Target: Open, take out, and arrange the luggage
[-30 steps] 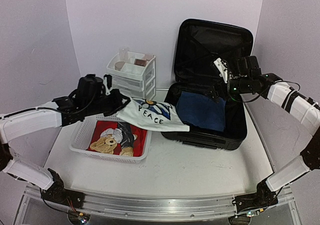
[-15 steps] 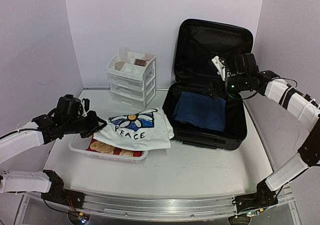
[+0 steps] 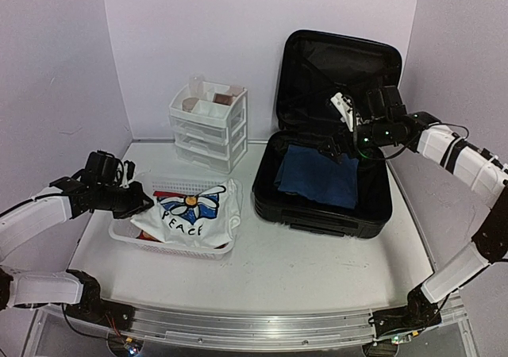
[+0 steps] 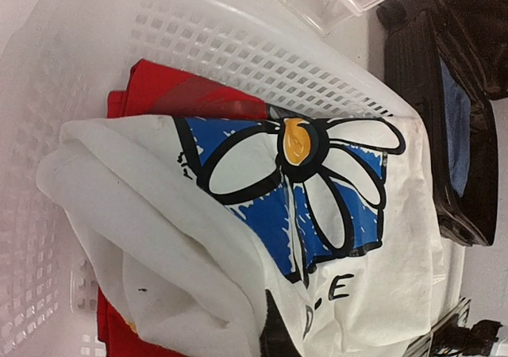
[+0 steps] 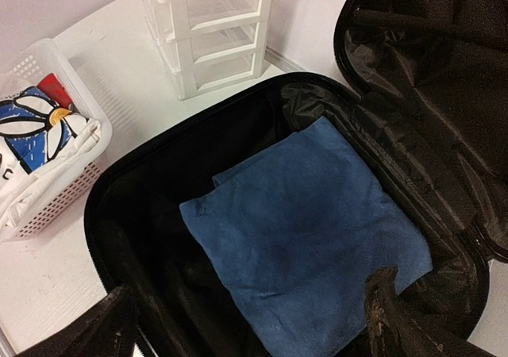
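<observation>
The left pincer [image 3: 136,201] is pinching shut on the edge of the white T-shirt [image 3: 194,214], which is lying in the white mesh basket [image 3: 171,186] over a red garment [image 4: 182,99]. The right pincer [image 3: 341,131] is hanging wide open, gripping nothing, above the blue cloth [image 3: 317,178] inside the luggage [image 3: 317,218], which is sitting open on the counter [image 3: 317,270], right of the basket.

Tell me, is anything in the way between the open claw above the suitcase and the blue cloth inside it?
Nothing visible is. The right gripper hangs over the open luggage with its jaws wide apart. The blue cloth lies bare on top inside, right below the gripper. The lid stands up behind, out of the path.
</observation>
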Action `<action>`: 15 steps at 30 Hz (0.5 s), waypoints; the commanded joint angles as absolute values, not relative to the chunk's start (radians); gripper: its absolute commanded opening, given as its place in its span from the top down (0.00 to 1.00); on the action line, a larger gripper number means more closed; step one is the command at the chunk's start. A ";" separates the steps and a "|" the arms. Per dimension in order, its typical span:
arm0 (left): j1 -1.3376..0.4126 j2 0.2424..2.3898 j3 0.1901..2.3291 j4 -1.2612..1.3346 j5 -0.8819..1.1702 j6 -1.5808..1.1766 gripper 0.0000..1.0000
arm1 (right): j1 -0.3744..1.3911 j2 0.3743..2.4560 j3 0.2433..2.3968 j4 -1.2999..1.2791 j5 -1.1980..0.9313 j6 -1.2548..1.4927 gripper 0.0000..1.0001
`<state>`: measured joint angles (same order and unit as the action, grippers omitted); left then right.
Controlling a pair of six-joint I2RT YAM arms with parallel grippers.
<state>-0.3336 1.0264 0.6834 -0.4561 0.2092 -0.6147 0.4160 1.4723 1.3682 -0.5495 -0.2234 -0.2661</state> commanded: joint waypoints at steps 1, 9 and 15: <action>-0.329 1.011 0.769 -0.405 0.147 -0.432 1.00 | 0.421 1.470 1.411 -0.540 -0.211 -0.284 0.02; -0.327 1.072 0.851 -0.455 0.104 -0.201 1.00 | 0.422 1.487 1.419 -0.541 -0.220 -0.287 0.02; -0.322 1.155 0.871 -0.514 0.014 -0.232 1.00 | 0.425 1.489 1.426 -0.543 -0.221 -0.291 0.02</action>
<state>-0.3317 1.1137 0.8097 -0.4866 0.1036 -0.2527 0.4164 1.4876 1.3758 -0.5636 -0.2203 -0.2844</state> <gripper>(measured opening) 0.053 0.983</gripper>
